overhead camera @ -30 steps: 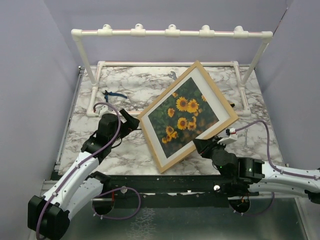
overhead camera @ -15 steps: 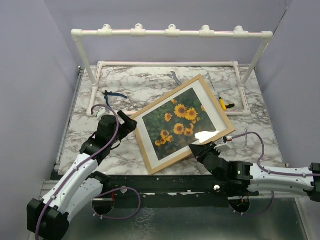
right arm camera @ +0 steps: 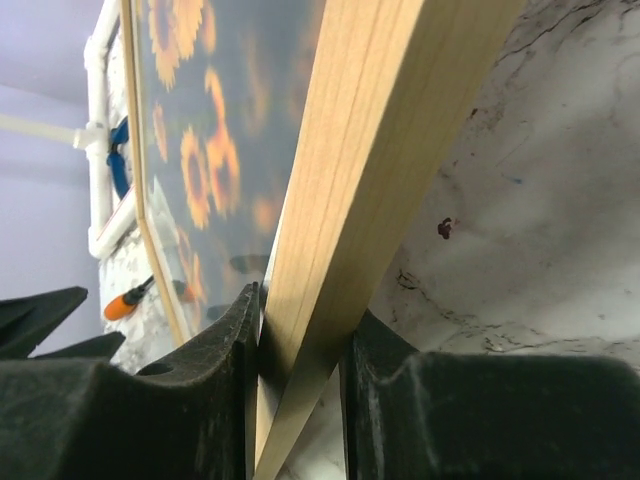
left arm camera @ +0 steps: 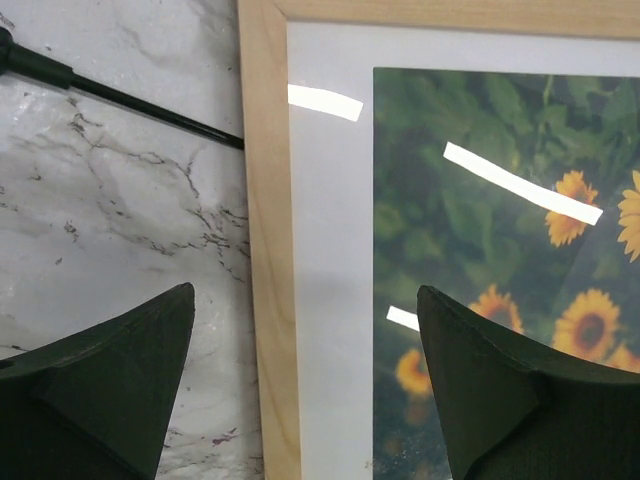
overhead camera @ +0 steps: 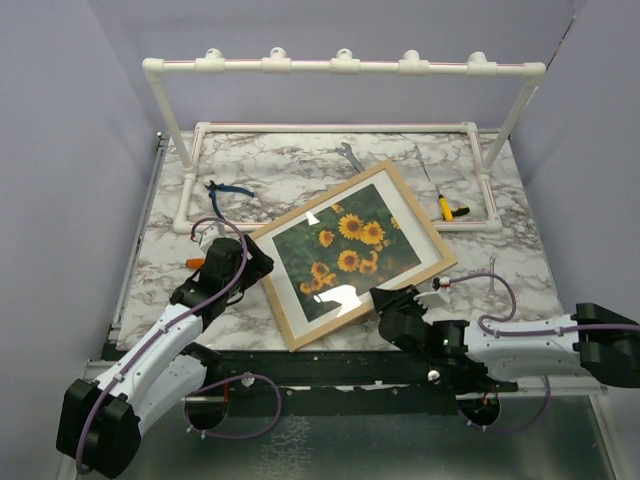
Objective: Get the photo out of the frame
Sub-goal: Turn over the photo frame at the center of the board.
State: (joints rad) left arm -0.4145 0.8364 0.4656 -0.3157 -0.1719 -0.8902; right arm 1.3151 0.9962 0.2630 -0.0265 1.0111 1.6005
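Honestly, the photo (overhead camera: 345, 250) sits face-up inside the frame (overhead camera: 272, 293) over the desk (overhead camera: 280, 160). The right claw (right arm camera: 300, 310) pinches the frame's near edge and the left claw (left arm camera: 305, 292) gapes over its left edge. A slipping pinch could drop the frame.

The frame (overhead camera: 285, 310) is raised off the table (overhead camera: 520, 250) at its near edge, holding the photo (overhead camera: 345, 250). Pliers (overhead camera: 228, 188) are lying toward the far-left corner.
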